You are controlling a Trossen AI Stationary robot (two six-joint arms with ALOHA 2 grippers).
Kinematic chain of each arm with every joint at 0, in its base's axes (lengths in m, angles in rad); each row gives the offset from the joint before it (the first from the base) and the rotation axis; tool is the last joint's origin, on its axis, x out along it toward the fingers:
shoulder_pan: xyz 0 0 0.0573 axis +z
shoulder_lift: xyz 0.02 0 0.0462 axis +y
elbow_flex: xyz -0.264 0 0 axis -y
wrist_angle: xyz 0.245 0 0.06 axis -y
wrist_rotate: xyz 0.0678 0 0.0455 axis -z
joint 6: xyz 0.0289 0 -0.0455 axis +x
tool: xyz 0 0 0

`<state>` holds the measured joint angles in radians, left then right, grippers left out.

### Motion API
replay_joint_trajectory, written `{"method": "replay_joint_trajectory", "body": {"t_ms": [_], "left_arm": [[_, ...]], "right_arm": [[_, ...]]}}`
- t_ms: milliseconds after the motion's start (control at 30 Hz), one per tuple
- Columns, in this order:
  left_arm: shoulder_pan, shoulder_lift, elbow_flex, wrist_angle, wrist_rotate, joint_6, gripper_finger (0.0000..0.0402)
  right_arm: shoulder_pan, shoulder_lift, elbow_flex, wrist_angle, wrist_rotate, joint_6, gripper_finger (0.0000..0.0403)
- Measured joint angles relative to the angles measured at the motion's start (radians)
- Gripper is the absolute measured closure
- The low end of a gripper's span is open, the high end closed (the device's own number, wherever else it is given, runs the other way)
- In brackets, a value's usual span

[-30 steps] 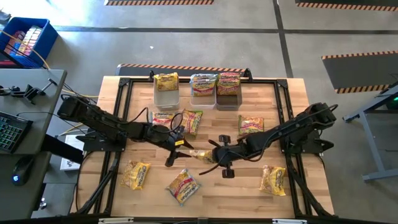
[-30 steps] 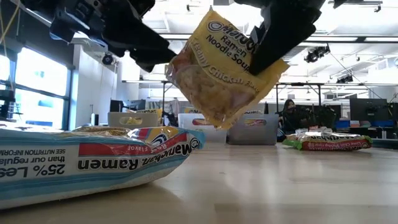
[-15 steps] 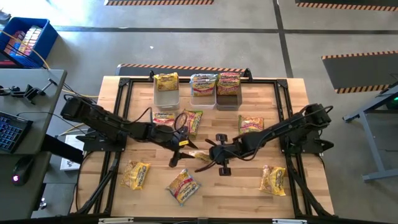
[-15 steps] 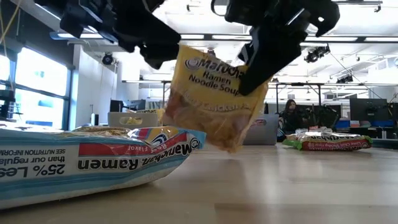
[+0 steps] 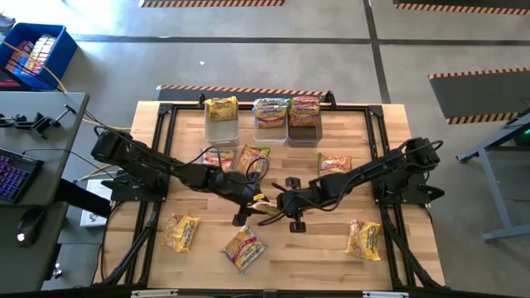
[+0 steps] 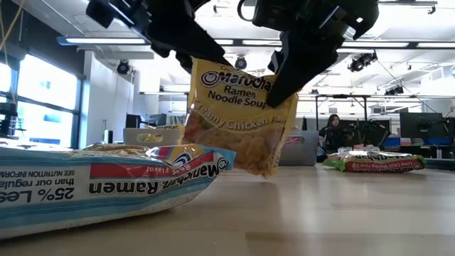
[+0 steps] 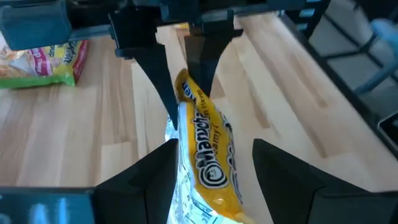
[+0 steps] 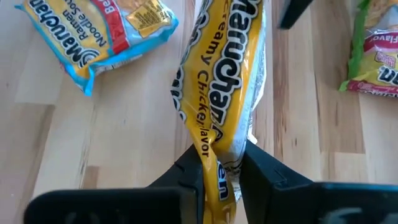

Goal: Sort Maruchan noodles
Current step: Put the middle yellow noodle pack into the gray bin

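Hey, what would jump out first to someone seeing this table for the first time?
Mid-table, both arms meet over one yellow Creamy Chicken ramen packet held above the wood: the right gripper pinches it while the left gripper stands open around its other end. Loose packets lie around them, and three bins line the far edge.

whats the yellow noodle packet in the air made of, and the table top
Yellow noodle packet: looks like thin glossy plastic film, since it creases and shines where the right gripper pinches it. Table top: seemingly light wood planks with a smooth finish, showing grain and seams.
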<state>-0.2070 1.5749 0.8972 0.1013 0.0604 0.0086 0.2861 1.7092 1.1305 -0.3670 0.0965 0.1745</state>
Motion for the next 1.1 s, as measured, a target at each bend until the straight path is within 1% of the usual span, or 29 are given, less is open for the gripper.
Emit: {"method": "replay_joint_trajectory", "body": {"t_ms": [100,267,367,600,833,967,1100], "left_arm": [[0.0,0.0,0.027,-0.075,-0.002,0.043,0.0203],[-0.007,0.0,0.031,-0.083,-0.007,0.073,0.0203],[-0.015,0.0,0.031,-0.103,-0.034,0.08,0.0203],[-0.024,0.037,0.031,-0.115,-0.047,0.082,0.0203],[-0.026,0.074,0.03,-0.09,-0.048,0.108,0.0205],[-0.026,0.074,0.03,-0.087,-0.051,0.105,0.0217],[-0.026,0.074,0.03,-0.083,-0.054,0.124,0.0251]], "right_arm": [[-0.009,0.0,0.0,0.015,-0.002,-0.004,0.0361],[-0.032,0.0,0.0,0.053,-0.053,-0.011,0.0362],[-0.045,0.007,0.0,0.071,-0.07,-0.012,0.0363],[-0.071,0.029,0.0,0.137,-0.134,-0.023,0.0363],[-0.083,0.032,0.0,0.155,-0.136,-0.017,0.0363],[-0.083,0.032,0.0,0.159,-0.135,-0.018,0.0363],[-0.083,0.032,0.0,0.169,-0.135,-0.022,0.0363]]}}
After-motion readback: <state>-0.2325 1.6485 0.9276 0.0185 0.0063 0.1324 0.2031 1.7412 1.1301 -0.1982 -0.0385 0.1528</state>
